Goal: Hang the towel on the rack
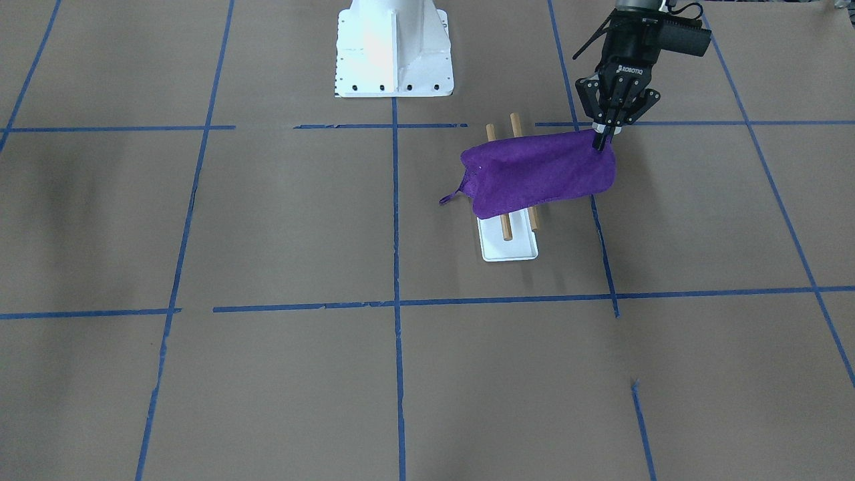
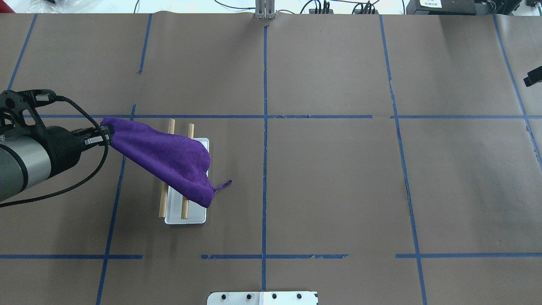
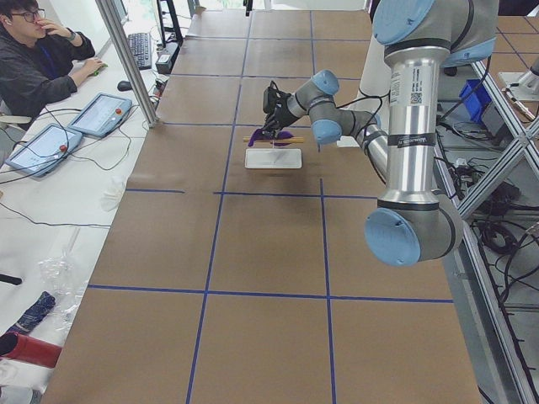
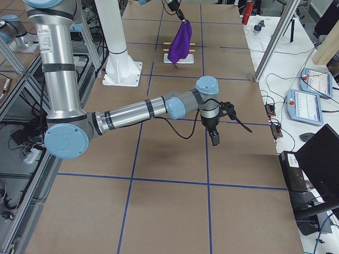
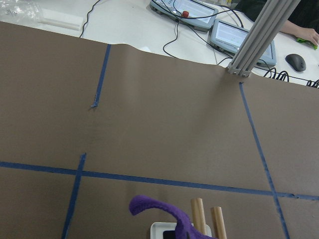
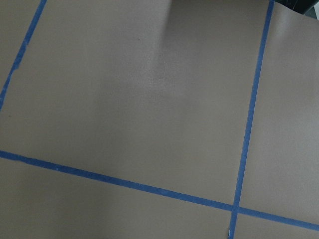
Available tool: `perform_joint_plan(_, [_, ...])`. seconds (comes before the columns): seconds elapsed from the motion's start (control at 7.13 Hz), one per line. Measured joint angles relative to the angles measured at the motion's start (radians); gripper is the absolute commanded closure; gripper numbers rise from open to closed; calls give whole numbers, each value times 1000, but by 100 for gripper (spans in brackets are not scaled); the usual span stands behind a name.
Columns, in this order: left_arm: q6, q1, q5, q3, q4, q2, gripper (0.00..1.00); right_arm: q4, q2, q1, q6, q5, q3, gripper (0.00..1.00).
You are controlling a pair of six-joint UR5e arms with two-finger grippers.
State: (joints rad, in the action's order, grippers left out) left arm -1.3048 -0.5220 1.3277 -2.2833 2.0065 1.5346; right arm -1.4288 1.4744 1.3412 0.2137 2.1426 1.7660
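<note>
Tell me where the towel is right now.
In the overhead view's left half, the towel hangs by one corner from the left gripper, slanting down across the rack. Whether it touches the rack is unclear.

Broad table (image 2: 338, 212) under brown paper (image 2: 330, 67), crossed by blue tape lines (image 2: 264, 169). Alongside, a white desk (image 3: 50, 227) with two tablets (image 3: 101, 114) and a metal post (image 3: 128, 59).

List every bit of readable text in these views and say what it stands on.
"ROBOTIQ": white letters on the body of the left gripper, which grips the towel.
White label on the left arm: print too small to read.
White label on a black box beyond the table: blurred, unreadable.
</note>
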Motion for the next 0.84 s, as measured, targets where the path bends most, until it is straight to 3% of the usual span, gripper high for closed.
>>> perform_joint_plan(0.14, [2, 0, -3, 26, 1, -1, 72, 0, 0, 8, -4, 21, -13, 0])
perform_joint_plan(0.28, [1, 2, -4, 63, 1, 3, 1, 1, 0, 16, -6, 40, -25, 0])
perform_joint_plan(0.56, [-6, 5, -5, 117, 3, 29, 0, 2, 0, 33, -7, 84, -50, 0])
perform_joint_plan(0.84, [14, -2, 13, 123, 3, 37, 0, 2, 7, 65, -41, 183, -121, 0])
